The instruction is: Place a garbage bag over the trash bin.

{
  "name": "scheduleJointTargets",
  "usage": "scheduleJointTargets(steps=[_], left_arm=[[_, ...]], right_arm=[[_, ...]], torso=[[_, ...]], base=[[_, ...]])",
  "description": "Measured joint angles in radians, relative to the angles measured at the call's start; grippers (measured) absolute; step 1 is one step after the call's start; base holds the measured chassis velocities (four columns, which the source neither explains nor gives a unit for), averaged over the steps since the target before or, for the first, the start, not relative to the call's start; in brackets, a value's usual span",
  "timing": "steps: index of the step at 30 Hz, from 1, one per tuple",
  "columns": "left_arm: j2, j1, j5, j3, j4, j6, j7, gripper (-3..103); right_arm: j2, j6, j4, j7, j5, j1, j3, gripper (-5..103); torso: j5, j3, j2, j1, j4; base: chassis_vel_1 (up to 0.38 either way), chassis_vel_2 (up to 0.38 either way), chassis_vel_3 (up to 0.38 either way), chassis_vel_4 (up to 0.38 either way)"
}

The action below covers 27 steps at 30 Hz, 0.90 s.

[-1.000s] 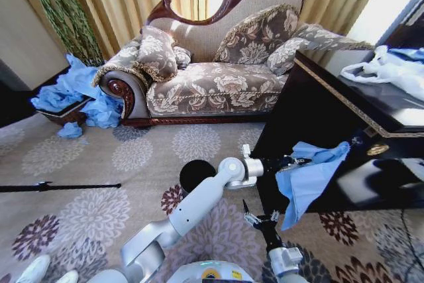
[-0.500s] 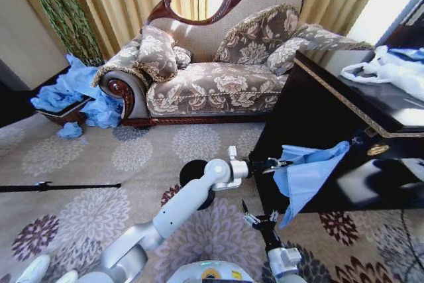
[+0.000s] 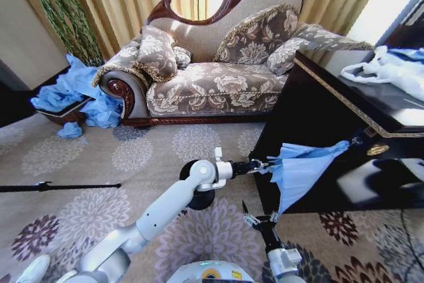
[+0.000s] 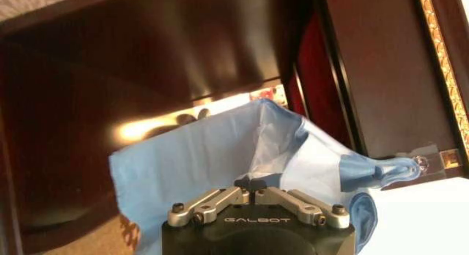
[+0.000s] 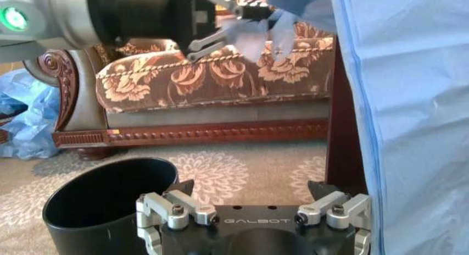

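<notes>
— Since a second ago the left arm has swung back toward the robot's left, and the garbage bag (image 3: 299, 169) has come along with it, one corner stretched out to the cabinet's (image 3: 331, 124) handle. Nothing else has shifted: sofa, carpet and bin sit as they did.

— Where is the bag relative to the bin now?

— Off to the right of the trash bin (image 3: 193, 178), hanging in the air against the dark cabinet front. Its long axis runs from the pinched end near the left gripper (image 3: 260, 163) out and up toward the handle, with the loose body drooping below that line. The bin stands open-mouthed on the carpet, partly behind the left forearm.

— And the left gripper's hold?

— Its fingers are pinched together on a gathered bit of the bag's edge; the left wrist view shows them meeting on blue film (image 4: 242, 156).

— The right one?

— The right gripper (image 3: 260, 217) hovers low, just in front of the robot, jaws spread wide and empty. From its own camera the bin (image 5: 110, 203) is just beside it on one side and the bag's (image 5: 410, 101) hanging sheet close on the other.

— So what does the next move turn on?

— I'd judge it's the sideways gap: the bag must travel leftward to sit over the bin's mouth, and the snagged-looking far corner may resist. The free right gripper is the nearer one to the bag's loose lower edge.
</notes>
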Motion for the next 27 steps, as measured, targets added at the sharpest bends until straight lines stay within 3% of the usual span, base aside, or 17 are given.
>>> scheduleJointTargets(steps=[14,27], left_arm=[[0.084,0.019,-0.003,-0.073,-0.01,0.019,0.007,0],[0.24,0.034,-0.022,-0.107,-0.05,0.031,0.026,0]], right_arm=[[0.006,0.009,-0.007,-0.004,0.002,0.004,-0.009,100],[0.005,0.017,-0.017,-0.006,0.003,0.01,-0.034,100]], torso=[[0.0,0.0,0.0,0.0,0.0],[0.0,0.0,0.0,0.0,0.0]], base=[[0.0,0.0,0.0,0.0],[0.0,0.0,0.0,0.0]])
